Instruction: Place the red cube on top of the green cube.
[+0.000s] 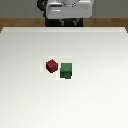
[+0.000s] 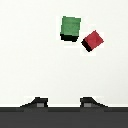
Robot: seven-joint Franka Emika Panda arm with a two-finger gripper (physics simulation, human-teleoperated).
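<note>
The small dark red cube (image 1: 51, 65) rests on the white table (image 1: 30, 95), just to the exterior view's left of the slightly larger dark green cube (image 1: 66, 70); they sit close, nearly touching. In the wrist view the green cube (image 2: 70, 27) and the red cube (image 2: 93, 41) lie side by side, well away from the fingertips. My gripper (image 2: 63, 103) is open and empty, with both dark fingertips (image 2: 36, 103) spread apart and nothing between them. In the exterior view the arm's grey wrist body (image 1: 66, 11) shows at the table's far edge; the fingers are visible below it.
The white table fills most of both views. A brown wooden floor strip (image 1: 15, 22) runs behind the table's far edge. The robot's dark base (image 1: 62, 22) stands at the far middle.
</note>
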